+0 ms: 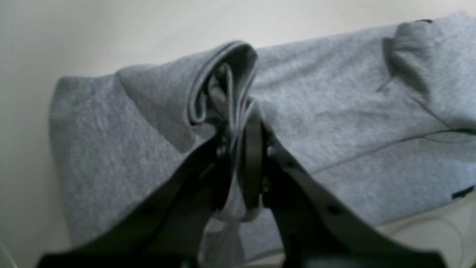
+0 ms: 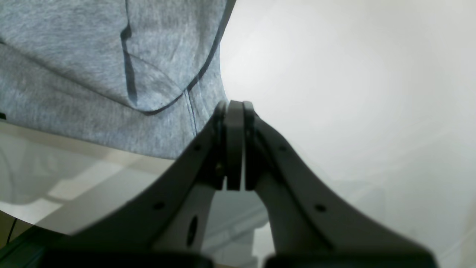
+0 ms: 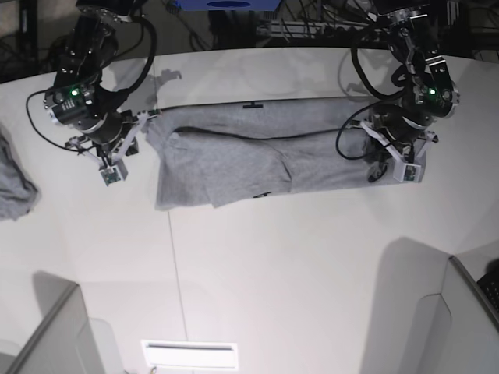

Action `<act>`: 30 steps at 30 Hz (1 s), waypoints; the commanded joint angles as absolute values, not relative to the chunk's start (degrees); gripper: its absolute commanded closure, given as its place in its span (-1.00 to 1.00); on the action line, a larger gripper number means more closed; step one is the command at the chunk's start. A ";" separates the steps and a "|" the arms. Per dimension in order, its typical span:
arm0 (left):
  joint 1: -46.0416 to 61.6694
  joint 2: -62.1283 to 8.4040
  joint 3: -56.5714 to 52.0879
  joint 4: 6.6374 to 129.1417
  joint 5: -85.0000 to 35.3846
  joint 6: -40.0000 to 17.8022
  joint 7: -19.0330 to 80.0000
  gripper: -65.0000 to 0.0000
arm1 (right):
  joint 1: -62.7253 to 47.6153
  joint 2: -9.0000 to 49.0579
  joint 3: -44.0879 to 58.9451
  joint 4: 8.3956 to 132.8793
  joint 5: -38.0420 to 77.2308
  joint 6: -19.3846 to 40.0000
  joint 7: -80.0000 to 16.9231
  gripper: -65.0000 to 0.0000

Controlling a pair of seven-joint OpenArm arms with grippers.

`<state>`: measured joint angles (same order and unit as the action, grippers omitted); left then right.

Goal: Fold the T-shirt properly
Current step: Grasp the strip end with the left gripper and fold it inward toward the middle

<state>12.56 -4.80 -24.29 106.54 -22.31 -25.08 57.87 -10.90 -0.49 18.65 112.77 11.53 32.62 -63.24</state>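
The heather-grey T-shirt (image 3: 257, 152) lies as a long band across the table (image 3: 273, 257), plain side up, with small bits of black lettering at its edges. My left gripper (image 3: 373, 152) is at the shirt's right end. In the left wrist view it (image 1: 241, 126) is shut on a bunched fold of the T-shirt (image 1: 334, 111). My right gripper (image 3: 142, 121) is at the shirt's left end, where a corner is drawn toward it. In the right wrist view its jaws (image 2: 234, 106) are shut where the T-shirt (image 2: 93, 74) edge meets their tips.
A smaller grey cloth lump (image 3: 12, 187) lies at the table's far left edge. Cables and equipment run along the back edge (image 3: 296, 27). A grey panel (image 3: 468, 327) stands at the front right corner and another (image 3: 54, 335) at the front left.
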 commanded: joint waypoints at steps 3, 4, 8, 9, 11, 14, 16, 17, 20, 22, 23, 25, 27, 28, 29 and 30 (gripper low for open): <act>12.09 -4.62 -22.73 107.74 -23.16 -22.37 56.84 1.00 | -10.42 -0.31 18.86 113.63 11.91 32.92 -62.37 1.00; 12.09 -4.62 -22.20 107.74 -23.16 -21.76 56.84 1.00 | -10.42 -0.31 18.86 113.63 11.91 32.92 -62.37 1.00; 12.00 -4.44 -19.82 107.74 -23.16 -21.32 56.84 1.00 | -10.42 -0.31 18.86 113.54 11.91 32.92 -62.46 1.00; 12.00 -4.00 -19.47 107.74 -23.25 -21.32 56.84 1.00 | -10.42 -0.31 18.86 113.54 11.91 32.92 -62.46 1.00; 12.00 -2.86 -19.56 107.74 -23.25 -21.32 56.84 1.00 | -10.51 -0.22 18.86 113.54 11.91 32.92 -62.46 1.00; 11.91 -1.54 -19.38 107.74 -23.25 -21.32 56.84 1.00 | -10.51 -0.22 18.86 113.54 11.91 32.92 -62.46 1.00; 11.91 -0.92 -19.30 107.74 -23.25 -21.32 56.84 1.00 | -10.51 -0.22 18.77 113.54 11.91 32.92 -62.46 1.00; 11.74 -0.84 -19.30 107.74 -23.25 -21.32 56.84 1.00 | -10.51 -0.22 18.68 113.54 11.91 32.92 -62.46 1.00; 10.68 -0.13 -19.30 107.65 -23.25 -21.23 56.84 1.00 | -10.51 -0.22 18.59 113.54 11.91 32.92 -62.46 1.00; 10.68 0.04 -19.30 107.65 -23.25 -21.23 56.84 1.00 | -10.51 -0.22 18.51 113.54 11.91 32.92 -62.46 1.00; 10.68 0.40 -19.30 107.65 -23.25 -21.23 56.92 1.00 | -10.51 -0.22 18.51 113.54 11.91 32.92 -62.55 1.00; 10.59 0.75 -19.30 107.65 -23.25 -21.23 56.92 1.00 | -10.51 -0.22 18.51 113.54 11.91 32.92 -62.55 1.00; 10.59 0.84 -19.30 107.47 -23.25 -21.23 56.92 1.00 | -10.51 -0.22 18.51 113.54 11.91 32.92 -62.55 1.00; 10.59 1.19 -19.30 107.38 -23.25 -21.23 56.92 1.00 | -10.51 -0.22 18.51 113.54 11.91 32.92 -62.55 1.00; 10.59 1.27 -19.30 107.38 -23.25 -21.23 56.92 1.00 | -10.51 -0.22 18.51 113.54 11.91 32.92 -62.55 1.00; 10.59 1.36 -19.30 107.38 -23.25 -21.23 56.92 1.00 | -10.51 -0.22 18.51 113.54 11.91 32.92 -62.55 1.00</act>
<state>11.11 1.34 -19.29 106.50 -22.35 -20.97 57.91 -11.05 -0.49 18.48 112.77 11.55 32.62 -63.26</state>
